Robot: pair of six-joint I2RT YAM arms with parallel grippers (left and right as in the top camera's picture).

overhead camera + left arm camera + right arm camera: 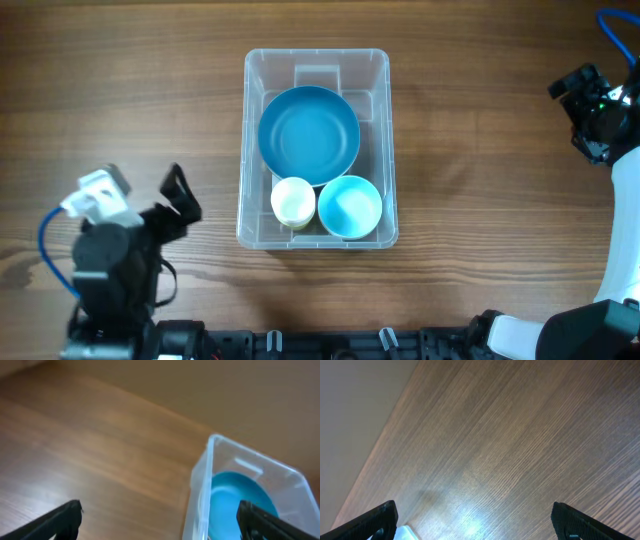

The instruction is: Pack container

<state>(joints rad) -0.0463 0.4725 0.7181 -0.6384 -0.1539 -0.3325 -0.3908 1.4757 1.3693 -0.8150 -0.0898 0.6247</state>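
The clear plastic container (316, 148) stands in the middle of the table. Inside it lie a large blue bowl (308, 133), a small cream cup (292, 201) and a small light-blue bowl (350, 207). My left gripper (182, 195) is open and empty, to the left of the container and apart from it. In the left wrist view the container (202, 491) with the blue bowl (235, 497) shows at the right, between the spread fingers (160, 522). My right gripper (578, 95) is open and empty at the far right; its wrist view (472, 522) shows bare table.
The wooden table (120, 90) surrounds the container on all sides. A corner of the container (405, 533) shows at the bottom left of the right wrist view. The arm bases sit along the front edge (320, 345).
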